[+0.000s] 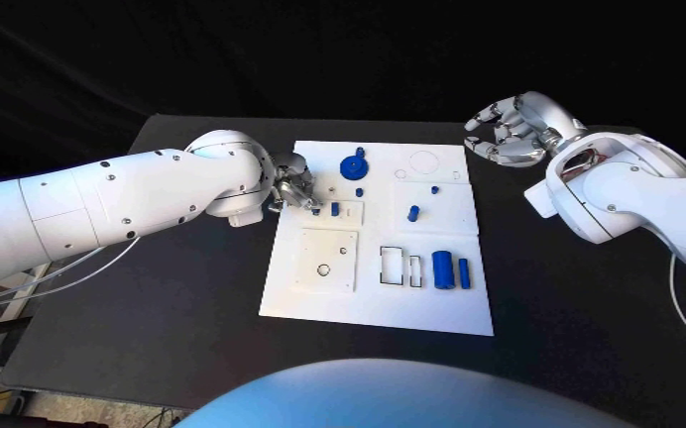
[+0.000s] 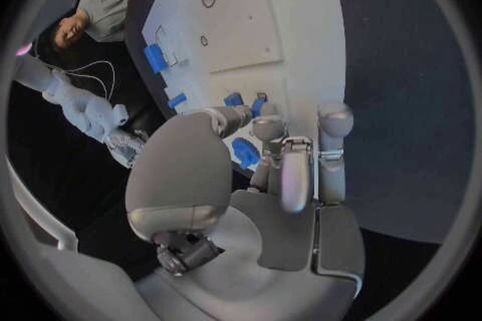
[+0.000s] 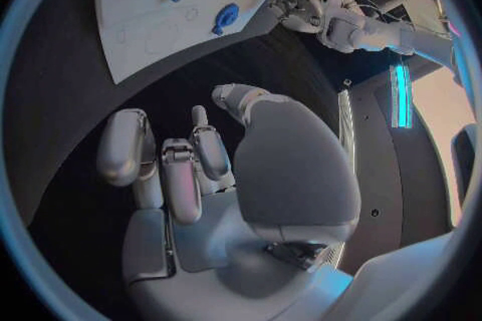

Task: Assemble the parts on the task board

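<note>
My left hand (image 1: 293, 190) — fingers bunched at the left edge of the white board (image 1: 429, 304), tips close to a short blue peg (image 1: 335, 208) that stands in a small raised square plate. I cannot tell whether the tips touch or hold it. In my left wrist view the fingers (image 2: 284, 168) reach toward small blue pieces (image 2: 241, 102) at the board's edge, with nothing plainly pinched.

My right hand (image 1: 514, 131) — off the board, above the black table (image 1: 171, 309) past the board's far right corner; fingers (image 3: 165, 168) curled loosely inward, apart, holding nothing.

On the board, working outward from my left fingers:
- blue round knob (image 1: 353, 164), far side, just beyond the peg
- tiny blue stub (image 1: 361, 191) beside it
- short blue pin (image 1: 413, 214), mid-board, tilted, long axis roughly near-to-far
- small blue dot (image 1: 433, 190) past it
- thick blue cylinder (image 1: 443, 268), lying flat, long axis running near-to-far
- thin blue rod (image 1: 463, 270), just beside the cylinder on its right, parallel to it
- dark-outlined rectangular slots (image 1: 392, 265), left of the cylinder
- raised white plate with a round hole (image 1: 327, 261), near-left part of the board
</note>
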Robot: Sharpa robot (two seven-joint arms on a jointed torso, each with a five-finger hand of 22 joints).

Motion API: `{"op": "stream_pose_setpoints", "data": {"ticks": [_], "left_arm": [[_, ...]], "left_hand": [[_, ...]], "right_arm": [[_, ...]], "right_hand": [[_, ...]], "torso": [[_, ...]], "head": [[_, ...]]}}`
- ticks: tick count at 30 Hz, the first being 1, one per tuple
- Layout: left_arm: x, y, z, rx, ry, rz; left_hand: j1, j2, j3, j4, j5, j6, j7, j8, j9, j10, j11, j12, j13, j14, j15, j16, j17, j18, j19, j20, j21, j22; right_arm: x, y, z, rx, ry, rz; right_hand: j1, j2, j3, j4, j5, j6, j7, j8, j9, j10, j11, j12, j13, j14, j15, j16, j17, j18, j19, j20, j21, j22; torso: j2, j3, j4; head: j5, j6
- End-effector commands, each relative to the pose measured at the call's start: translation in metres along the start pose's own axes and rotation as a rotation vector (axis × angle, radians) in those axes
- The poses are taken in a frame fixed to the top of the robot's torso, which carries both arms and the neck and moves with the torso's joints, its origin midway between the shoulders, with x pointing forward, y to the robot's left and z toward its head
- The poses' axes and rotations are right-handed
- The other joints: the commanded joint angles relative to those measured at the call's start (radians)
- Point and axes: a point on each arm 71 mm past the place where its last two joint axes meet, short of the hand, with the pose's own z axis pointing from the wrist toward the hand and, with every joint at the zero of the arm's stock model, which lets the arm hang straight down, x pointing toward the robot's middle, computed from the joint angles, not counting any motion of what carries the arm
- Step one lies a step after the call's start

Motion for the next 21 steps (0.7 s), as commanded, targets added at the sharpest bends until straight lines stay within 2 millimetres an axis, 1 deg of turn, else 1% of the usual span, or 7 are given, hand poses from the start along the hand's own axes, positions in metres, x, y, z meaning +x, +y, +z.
{"op": "stream_pose_setpoints", "data": {"ticks": [1,13,21], "left_arm": [[0.0036,-0.0012,0.0002,0.009,0.019,0.02],[0.0047,-0.0015,-0.0003,0.01,0.026,0.023],[0.0043,0.0009,0.0007,0.004,0.036,-0.006]], "left_hand": [[-0.005,0.001,0.209,-0.202,0.005,0.006,-0.003,0.003,0.001,0.005,0.003,-0.002,-0.003,0.09,-0.008,0.004,0.204,-0.007,0.004,0.001,0.003,0.0],[-0.006,0.001,0.211,-0.203,0.005,0.006,-0.004,0.003,0.0,0.006,0.003,-0.002,-0.002,0.09,-0.008,0.005,0.205,-0.007,0.004,0.001,0.004,0.001],[-0.008,-0.002,0.22,-0.211,0.017,0.012,-0.005,0.006,-0.001,0.012,0.002,0.001,0.003,0.092,-0.009,0.006,0.21,-0.008,0.007,0.0,0.007,0.006]], "right_arm": [[0.0014,0.0003,-0.0001,-0.004,0.015,-0.009],[0.0016,0.0004,0.0002,-0.003,0.017,-0.009],[0.0018,0.0005,0.0004,-0.004,0.017,-0.009]], "right_hand": [[-0.011,-0.002,0.0,-0.003,0.007,-0.003,0.0,0.004,0.001,-0.004,0.001,-0.003,0.0,0.088,-0.008,-0.005,0.217,0.013,-0.007,-0.001,-0.006,0.006],[-0.011,-0.002,0.0,-0.003,0.007,-0.003,0.0,0.004,0.001,-0.004,0.001,-0.003,0.0,0.088,-0.008,-0.005,0.217,0.013,-0.007,-0.001,-0.006,0.006],[-0.012,-0.002,0.001,-0.003,0.007,-0.003,0.0,0.004,0.001,-0.004,0.001,-0.003,0.0,0.088,-0.008,-0.005,0.216,0.013,-0.007,-0.001,-0.007,0.006]], "torso": [[-0.001,0.0007,0.0003],[-0.002,0.0005,-0.0002],[-0.001,0.0,-0.0003]], "head": [[0.0,0.0],[0.001,0.0],[0.001,0.0]]}}
